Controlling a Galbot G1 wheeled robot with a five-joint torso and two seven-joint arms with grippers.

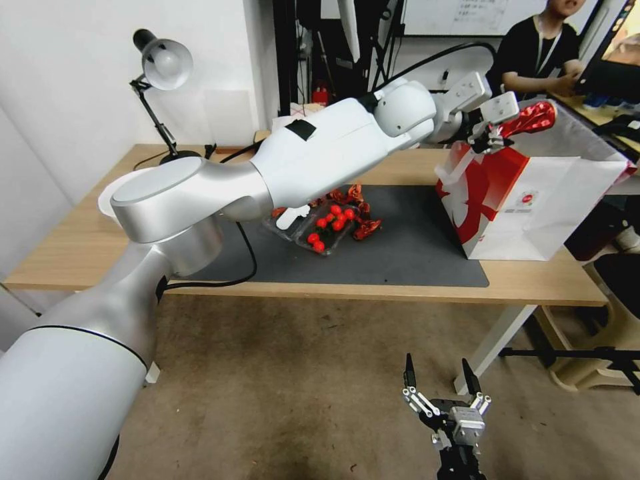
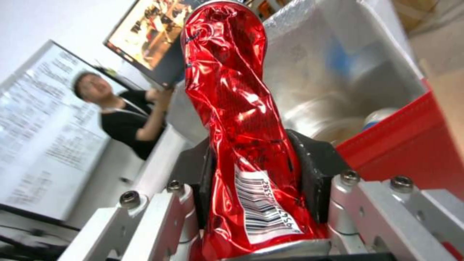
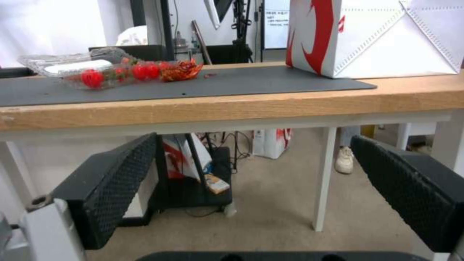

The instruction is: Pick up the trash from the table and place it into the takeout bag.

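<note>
A long light-wood counter point(image 1: 87, 233) on white legs stands against a pale wall, a dark grey mat point(image 1: 413, 253) spread over its middle. Above the counter's right end hangs the crushed red can point(image 1: 530, 120), pinched by its lower part between the black pads of the left gripper point(image 1: 497, 133), whose jaws are closed tight on it; in the left wrist view the can point(image 2: 232, 119) rises dented and twisted from between the pads, a barcode label near the grip. It is held over the open mouth of the takeout bag point(image 1: 533, 207), a red-and-white paper bag standing upright on the right end of the mat with a small round red logo on its white side. Looking down into the bag from the wrist, pale rounded shapes lie at the bottom, one with a blue-and-white edge point(image 2: 382, 116), too blurred to name further. Well to the left of the bag, near the middle of the mat, lies a clear plastic tray of small red tomatoes point(image 1: 327, 230) with crumpled red wrappers point(image 1: 367, 227) beside it. A black desk lamp point(image 1: 163, 67) stands at the counter's far left. The right gripper point(image 1: 441, 383) hangs low before the counter's front edge, below its top, jaws spread wide and holding nothing.
</note>
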